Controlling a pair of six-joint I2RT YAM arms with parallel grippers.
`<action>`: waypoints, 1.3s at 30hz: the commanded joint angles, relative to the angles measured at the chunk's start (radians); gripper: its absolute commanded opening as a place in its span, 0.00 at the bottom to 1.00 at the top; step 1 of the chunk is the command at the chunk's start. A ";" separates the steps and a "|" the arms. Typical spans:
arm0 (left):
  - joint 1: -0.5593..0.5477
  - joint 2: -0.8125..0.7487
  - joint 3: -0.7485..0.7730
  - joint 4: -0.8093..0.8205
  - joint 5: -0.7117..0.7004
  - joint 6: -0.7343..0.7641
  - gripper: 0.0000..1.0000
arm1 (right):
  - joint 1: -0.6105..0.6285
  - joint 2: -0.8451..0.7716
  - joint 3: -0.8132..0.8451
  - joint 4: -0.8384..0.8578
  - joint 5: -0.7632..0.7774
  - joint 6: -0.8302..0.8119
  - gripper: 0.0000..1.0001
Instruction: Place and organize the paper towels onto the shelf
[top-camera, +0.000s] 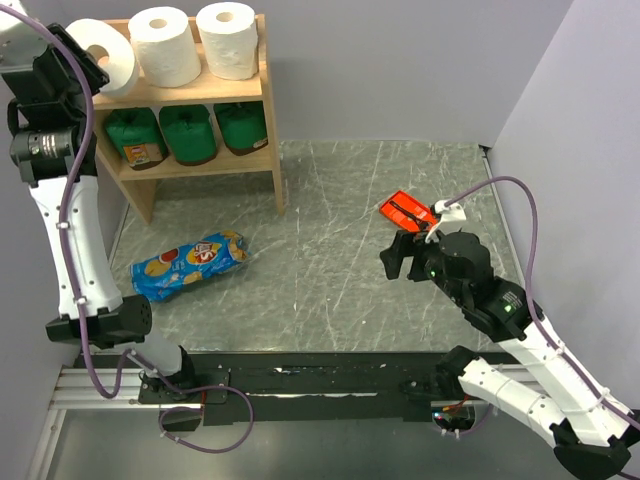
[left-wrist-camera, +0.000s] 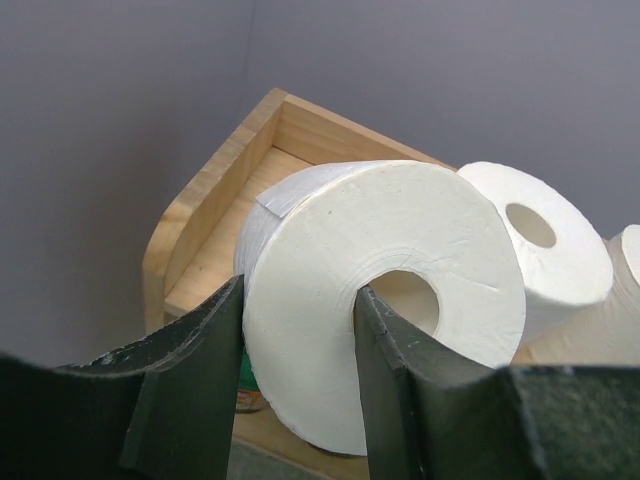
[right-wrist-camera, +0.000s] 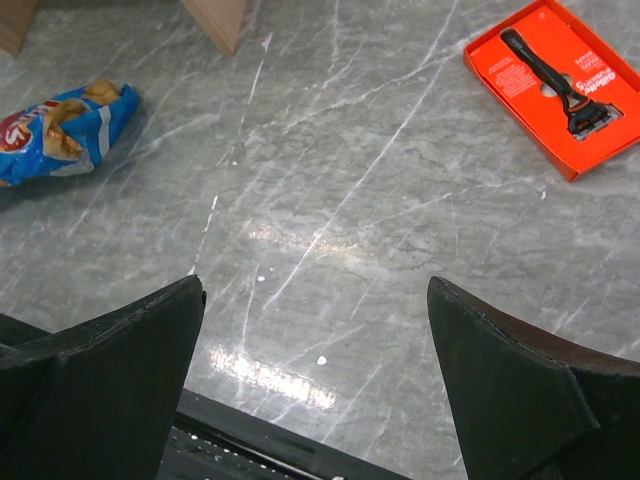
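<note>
My left gripper (left-wrist-camera: 300, 312) is shut on a white paper towel roll (left-wrist-camera: 380, 270), one finger inside its hollow centre and the other against its outer side. In the top view this roll (top-camera: 110, 57) hangs tilted over the left end of the wooden shelf (top-camera: 190, 92), beside the left gripper (top-camera: 90, 65). Two more white rolls (top-camera: 165, 45) (top-camera: 228, 40) stand upright on the top board. Three dark green wrapped rolls (top-camera: 188, 132) sit side by side on the lower tier. My right gripper (top-camera: 400, 255) (right-wrist-camera: 315, 300) hovers open over the table at the right, holding nothing.
A blue snack bag (top-camera: 190, 265) (right-wrist-camera: 60, 125) lies on the table in front of the shelf. An orange tray (top-camera: 408, 210) (right-wrist-camera: 555, 85) holding a razor lies at the right. Grey walls close in the back and both sides.
</note>
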 joint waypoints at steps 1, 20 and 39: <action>0.008 0.050 0.087 0.116 0.038 -0.043 0.34 | -0.006 -0.009 0.071 0.026 0.005 0.018 1.00; 0.027 0.061 0.093 0.222 0.088 -0.022 0.79 | -0.004 -0.043 0.116 0.001 -0.017 0.049 1.00; -0.048 -0.681 -0.931 0.282 0.749 -0.014 0.96 | -0.004 -0.044 0.163 -0.150 -0.055 0.124 1.00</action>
